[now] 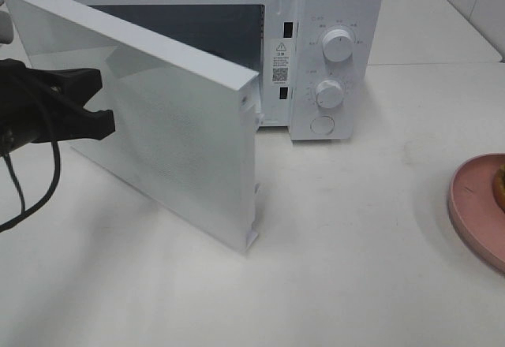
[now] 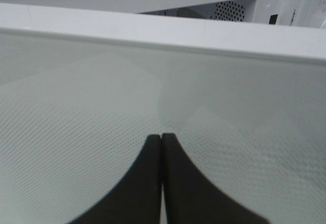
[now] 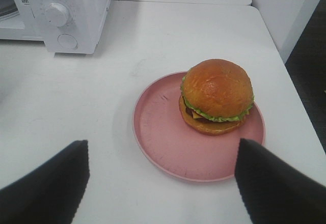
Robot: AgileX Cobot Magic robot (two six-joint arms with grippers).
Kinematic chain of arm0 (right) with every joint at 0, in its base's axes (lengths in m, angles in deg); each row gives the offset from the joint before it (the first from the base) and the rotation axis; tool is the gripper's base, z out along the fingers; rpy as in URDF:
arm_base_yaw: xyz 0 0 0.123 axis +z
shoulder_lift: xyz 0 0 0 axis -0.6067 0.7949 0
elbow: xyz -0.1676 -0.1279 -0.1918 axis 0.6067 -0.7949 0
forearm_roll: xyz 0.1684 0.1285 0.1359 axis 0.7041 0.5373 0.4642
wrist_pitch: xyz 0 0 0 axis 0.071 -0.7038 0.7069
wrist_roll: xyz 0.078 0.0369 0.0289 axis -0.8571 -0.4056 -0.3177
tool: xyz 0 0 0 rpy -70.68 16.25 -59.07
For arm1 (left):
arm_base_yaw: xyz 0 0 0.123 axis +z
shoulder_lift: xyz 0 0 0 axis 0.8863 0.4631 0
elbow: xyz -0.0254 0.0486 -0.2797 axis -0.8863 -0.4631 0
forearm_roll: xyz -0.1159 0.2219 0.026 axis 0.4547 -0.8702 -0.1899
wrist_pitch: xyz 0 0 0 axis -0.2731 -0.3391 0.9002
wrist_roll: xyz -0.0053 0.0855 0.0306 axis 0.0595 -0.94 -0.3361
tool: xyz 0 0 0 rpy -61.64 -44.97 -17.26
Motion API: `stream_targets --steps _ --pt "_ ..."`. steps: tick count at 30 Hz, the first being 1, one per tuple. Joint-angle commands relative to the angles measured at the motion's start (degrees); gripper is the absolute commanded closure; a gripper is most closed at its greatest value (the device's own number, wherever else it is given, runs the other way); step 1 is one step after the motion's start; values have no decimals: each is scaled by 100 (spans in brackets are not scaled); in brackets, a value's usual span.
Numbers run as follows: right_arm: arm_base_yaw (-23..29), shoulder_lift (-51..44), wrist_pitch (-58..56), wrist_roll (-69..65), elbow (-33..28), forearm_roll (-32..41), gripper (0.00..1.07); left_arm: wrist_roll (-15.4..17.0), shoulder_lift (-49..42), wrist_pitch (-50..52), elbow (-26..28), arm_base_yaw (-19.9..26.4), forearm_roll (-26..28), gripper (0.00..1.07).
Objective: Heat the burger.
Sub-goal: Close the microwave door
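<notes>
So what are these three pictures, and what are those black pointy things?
They are a robot's two claws. It has two arms, with a camera by each claw and one more up high. The high picture shows a white microwave with its door swung open, on a white table. The left claw is pinched shut, right by the door. The right claw is open wide and holds nothing. Its camera looks down at a burger sitting on a pink plate. The burger is not in the microwave yet.
</notes>
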Motion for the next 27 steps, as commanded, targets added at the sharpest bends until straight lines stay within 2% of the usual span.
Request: stream_targets --steps 1,8,11,13,16,17,19,20,24,27 --pt "-34 -183 -6 57 -11 -23 31 6 201 143 286 -206 355 107" --pt "-34 -183 -6 57 -11 -23 31 0 665 120 802 -510 579 107" --pt "-34 -183 -6 57 -11 -23 31 -126 882 115 1026 -670 814 107" --pt "-34 -183 -6 63 -11 -23 31 -424 1146 115 1329 -900 1341 107" --pt "-34 -183 -6 63 -11 -23 31 -521 1220 115 1415 -957 1490 107" --pt "-34 -183 -6 63 -11 -23 31 -710 1364 115 1581 -1071 1782 107" --pt "-34 -183 -6 63 -11 -23 31 -773 1427 115 1656 -1117 1902 107" --pt "-34 -183 -6 63 -11 -23 31 -905 1576 120 1839 -1192 2103 107" --pt "-34 -183 -6 63 -11 -23 31 -945 1908 86 2240 -1283 2257 107" --pt "-34 -183 -6 63 -11 -23 31 -945 1965 63 2326 -1283 2263 107"
